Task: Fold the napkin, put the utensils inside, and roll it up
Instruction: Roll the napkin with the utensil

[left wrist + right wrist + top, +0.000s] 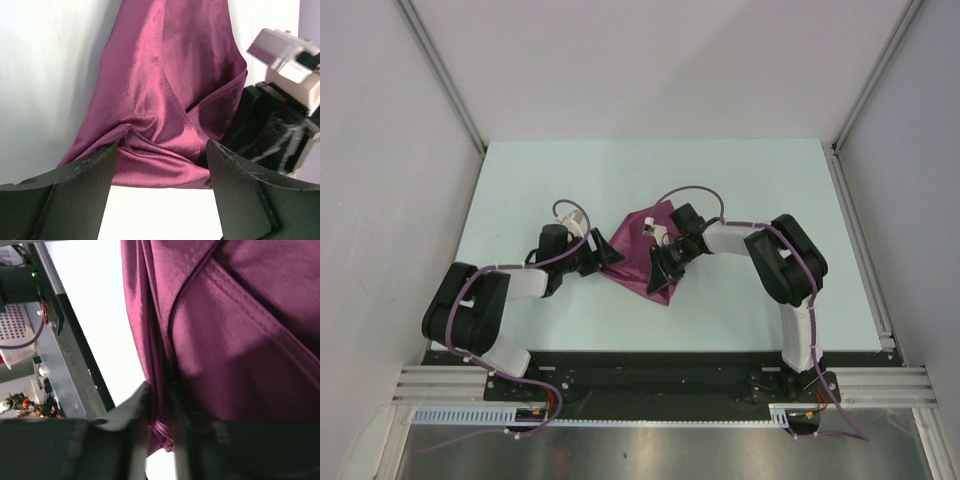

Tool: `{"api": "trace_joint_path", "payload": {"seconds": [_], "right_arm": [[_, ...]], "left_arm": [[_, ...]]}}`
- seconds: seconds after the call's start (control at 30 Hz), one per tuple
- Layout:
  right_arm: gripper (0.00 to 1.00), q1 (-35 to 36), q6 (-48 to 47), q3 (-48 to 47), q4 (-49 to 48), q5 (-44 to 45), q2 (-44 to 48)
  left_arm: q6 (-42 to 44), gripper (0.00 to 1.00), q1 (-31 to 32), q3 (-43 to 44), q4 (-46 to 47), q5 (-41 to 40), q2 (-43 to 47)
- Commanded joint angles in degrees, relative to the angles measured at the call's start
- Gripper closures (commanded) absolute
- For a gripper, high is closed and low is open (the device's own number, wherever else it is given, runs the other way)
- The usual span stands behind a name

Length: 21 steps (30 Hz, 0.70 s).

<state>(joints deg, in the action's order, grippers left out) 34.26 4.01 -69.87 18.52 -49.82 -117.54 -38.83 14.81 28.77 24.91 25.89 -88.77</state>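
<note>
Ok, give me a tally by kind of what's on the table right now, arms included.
Napkin: 1, plum
Utensils: 0 in view
Robot arms: 2, left arm and right arm
Total: 3

- Plum-purple thin fabric napkin (638, 252): one, mid-table.
- Black jointed robot arms: two. Left arm (480, 310) based at 7 o'clock of the table, right arm (788, 262) at 5 o'clock.
- Black two-finger grippers: two. Left gripper (605, 262) at 9 o'clock of the cloth, right gripper (665, 270) at 3 o'clock.
- Black fingers (75, 185): two per gripper, four in all.
- White boxy wrist camera housings (578, 217): two, one per wrist.
- Purple looping cables (695, 189): two, one along each arm.
- Pale mint flat table (650, 170): one.
- Grey metal frame posts (440, 70): two, at 10 and 2 o'clock.
</note>
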Motion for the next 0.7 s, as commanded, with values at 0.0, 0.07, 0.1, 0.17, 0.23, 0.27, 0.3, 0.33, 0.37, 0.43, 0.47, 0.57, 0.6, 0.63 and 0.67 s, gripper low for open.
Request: {"api": "trace_joint_path", "payload": {"seconds": [0.0, 0.07, 0.1, 0.17, 0.23, 0.27, 0.3, 0.33, 0.37, 0.43, 0.47, 0.57, 0.6, 0.63, 0.67], "right_arm": [[0.62, -2.1, 0.6, 0.5, 2.5, 4.0, 6.2], [0.57, -2.3, 1.2, 0.5, 2.7, 6.0, 10.3], [0.53, -2.2, 1.5, 0.6, 2.7, 6.6, 11.6], [0.51, -1.7, 2.3, 1.0, 2.2, 8.5, 14.6], [0.49, -0.3, 3.2, 1.6, 1.3, 10.7, 18.6], [0.48, 0.4, 3.7, 1.6, 1.5, 11.1, 19.5], [0.48, 1.4, 3.9, 1.6, 1.9, 12.0, 20.7], [0.48, 3.2, 4.2, 1.6, 2.1, 12.6, 20.9], [0.48, 4.4, 4.6, 1.8, 2.6, 13.2, 20.9], [0.47, 7.5, 5.4, 2.3, 2.5, 14.8, 20.5], [0.47, 8.5, 6.4, 3.1, 1.4, 15.2, 20.4], [0.48, 12.3, 8.5, 5.7, -2.7, 18.5, 20.4], [0.47, 13.5, 8.9, 6.1, -3.7, 22.1, 20.4], [0.47, 14.5, 8.6, 6.3, -5.5, 24.1, 20.6], [0.46, 16.5, 8.2, 6.5, -6.2, 26.2, 20.8]], "left_arm": [[4.2, 0.20, -1.4, -0.3, -7.6, -7.3, -2.8], [4.1, 0.20, -1.4, -0.2, -7.5, -7.2, -2.9], [4.1, 0.20, -1.4, 0.0, -7.6, -7.0, -3.2], [4.0, 0.20, -1.4, 0.0, -7.5, -7.0, -3.2], [4.1, 0.20, -1.4, 0.0, -7.6, -6.9, -3.2], [4.0, 0.20, -1.4, 0.0, -7.6, -6.9, -3.2], [4.0, 0.20, -1.4, 0.0, -7.7, -6.9, -3.2], [4.1, 0.20, -1.4, 0.0, -7.6, -6.9, -3.1], [4.1, 0.20, -1.4, -0.1, -7.6, -6.9, -3.2], [4.0, 0.20, -1.4, -0.1, -7.7, -6.9, -3.1], [4.1, 0.20, -1.4, 0.0, -7.7, -6.8, -3.1], [4.1, 0.20, -1.4, -0.1, -7.7, -6.7, -2.9], [4.1, 0.20, -1.4, 0.0, -7.8, -6.6, -2.9], [4.2, 0.20, -1.5, 0.0, -7.7, -6.6, -3.0], [4.2, 0.20, -1.4, 0.1, -7.8, -6.5, -3.0]]}}
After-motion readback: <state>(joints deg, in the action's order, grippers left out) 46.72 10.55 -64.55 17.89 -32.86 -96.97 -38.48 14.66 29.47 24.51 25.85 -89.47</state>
